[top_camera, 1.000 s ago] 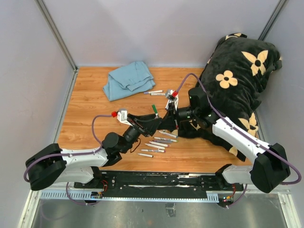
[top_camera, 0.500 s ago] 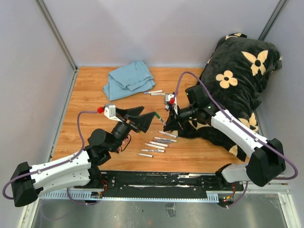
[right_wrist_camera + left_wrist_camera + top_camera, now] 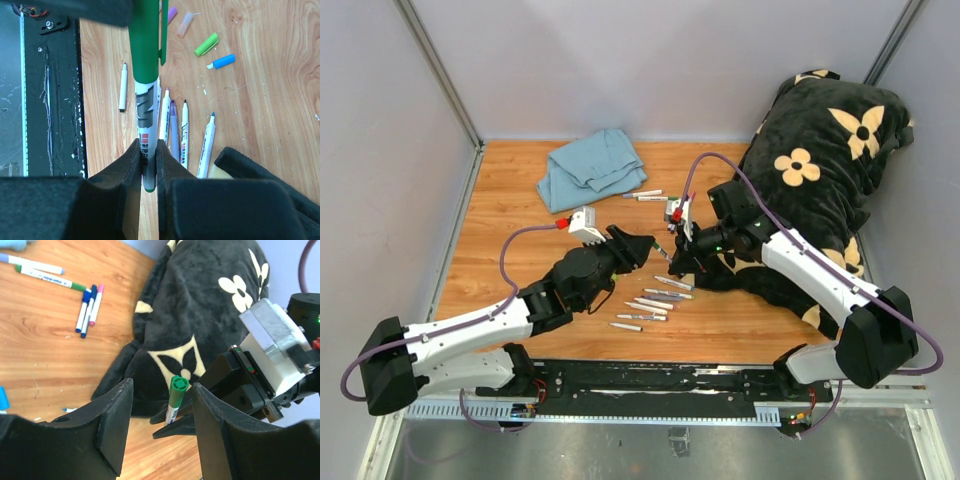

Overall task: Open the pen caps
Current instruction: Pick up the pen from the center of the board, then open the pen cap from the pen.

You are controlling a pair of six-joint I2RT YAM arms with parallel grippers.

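Nearest the arm bases, a row of thin white uncapped markers [image 3: 650,300] lies on the wooden table [image 3: 500,230], their tips bare. Close by them on the boards are four pulled-off caps: a green loose cap [image 3: 206,44], a blue loose cap [image 3: 222,61], a purple loose cap [image 3: 171,14] and a pale translucent cap [image 3: 184,24].

Just beyond the row, the two grippers meet above the table. The right gripper [image 3: 148,151] is clamped tight on the lower end of a white printed marker barrel [image 3: 146,112], holding it off the boards. The green plastic pen cap [image 3: 178,385], with its clip, is seated on the barrel's other end. The left gripper [image 3: 162,392] stands astride that cap with its fingers apart. The cap is close to one pad and a clear gap shows at the other, so it grips nothing.

Farther back, two capped markers [image 3: 645,195] lie near a crumpled light-blue cloth [image 3: 590,168]. A black plush cushion with cream flowers [image 3: 820,150] fills the far right.
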